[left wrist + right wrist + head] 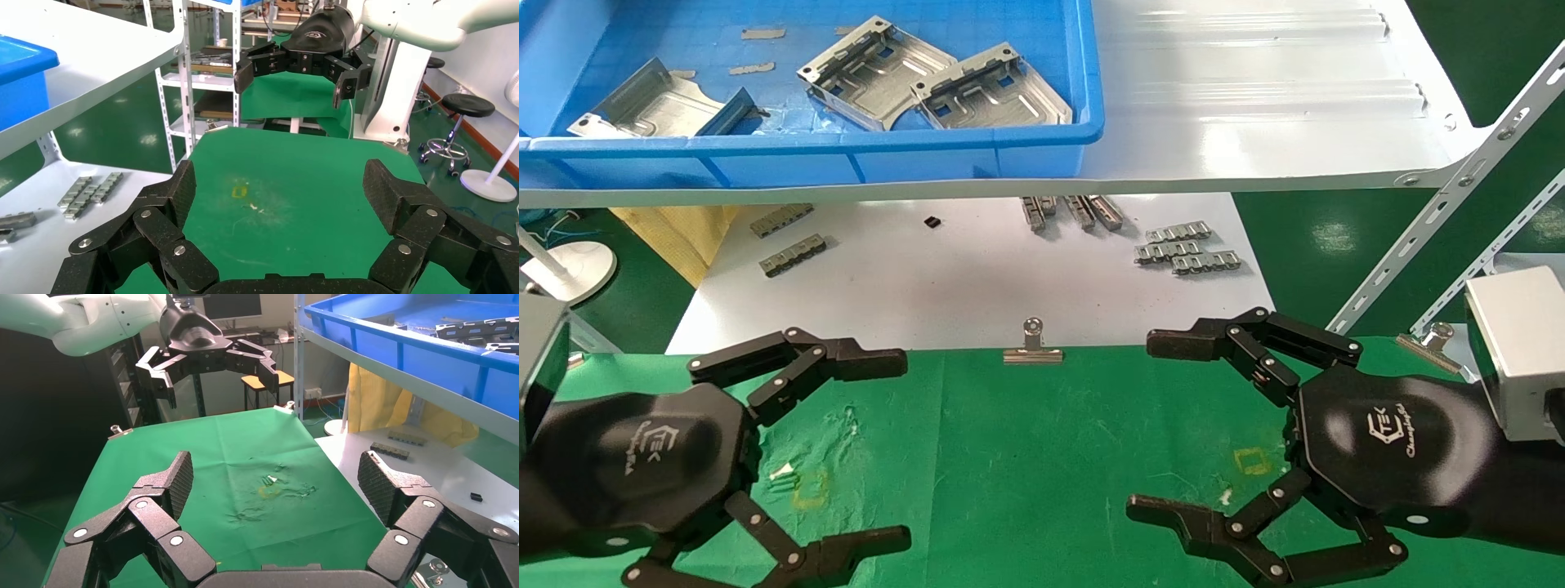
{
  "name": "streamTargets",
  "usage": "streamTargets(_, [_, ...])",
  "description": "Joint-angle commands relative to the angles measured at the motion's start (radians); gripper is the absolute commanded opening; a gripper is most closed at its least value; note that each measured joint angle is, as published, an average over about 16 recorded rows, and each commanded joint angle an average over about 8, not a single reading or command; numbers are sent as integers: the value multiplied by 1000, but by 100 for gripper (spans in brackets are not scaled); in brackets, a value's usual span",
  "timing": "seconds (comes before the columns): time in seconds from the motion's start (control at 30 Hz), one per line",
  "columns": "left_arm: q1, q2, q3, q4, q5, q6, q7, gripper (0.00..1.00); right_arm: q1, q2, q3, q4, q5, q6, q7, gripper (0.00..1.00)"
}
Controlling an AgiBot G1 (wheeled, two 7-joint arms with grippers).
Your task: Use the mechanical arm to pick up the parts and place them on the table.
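**Both end effectors spread over the green desk; metal plates in the blue bin**

Left end effector (891, 445): glossy black palm with white logo, well above the left part of the desk (1026, 457). Fingers (854, 359) spread wide, one pair reaching forward near the desk's far edge, the other near its front edge. Holds nothing; in its wrist view only bare green cloth shows between the fingers.

Right end effector (1152, 429): matching black palm, over the right part of the desk, facing the left one across an open stretch of cloth. Fingers equally wide apart, nothing between them. A silver wrist block (1520, 351) sits behind it.

Metal plates, three: in the blue bin (846, 155) on the glossy white shelf (1254, 98), above and beyond the desk. One plate (654, 102) lies toward the bin's left. Another plate (874, 69) lies tilted at centre, and the third plate (993, 90) is just beside it, overlapping its edge. All are well apart from both end effectors.

Edges and room: the bin's front wall and the shelf's front lip stand between the end effectors and the plates. A binder clip (1032, 347) grips the desk's far edge midway between the two end effectors. Beyond it is a matte white board (944, 278) carrying small ridged metal strips (1185, 249) in scattered groups. Slotted white shelf struts (1442, 196) slant down at the right, near the right end effector.
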Motion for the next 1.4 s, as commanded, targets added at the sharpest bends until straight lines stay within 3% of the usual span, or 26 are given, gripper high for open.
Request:
streamTargets(0.03, [0, 0, 0, 0, 0, 0, 0, 100, 0, 0, 0, 0, 0, 0, 0, 54])
streamTargets(0.17, [0, 0, 0, 0, 0, 0, 0, 100, 0, 0, 0, 0, 0, 0, 0, 4])
streamTargets(0.2, [0, 0, 0, 0, 0, 0, 0, 100, 0, 0, 0, 0, 0, 0, 0, 0])
streamTargets(1.4, [0, 0, 0, 0, 0, 0, 0, 100, 0, 0, 0, 0, 0, 0, 0, 0])
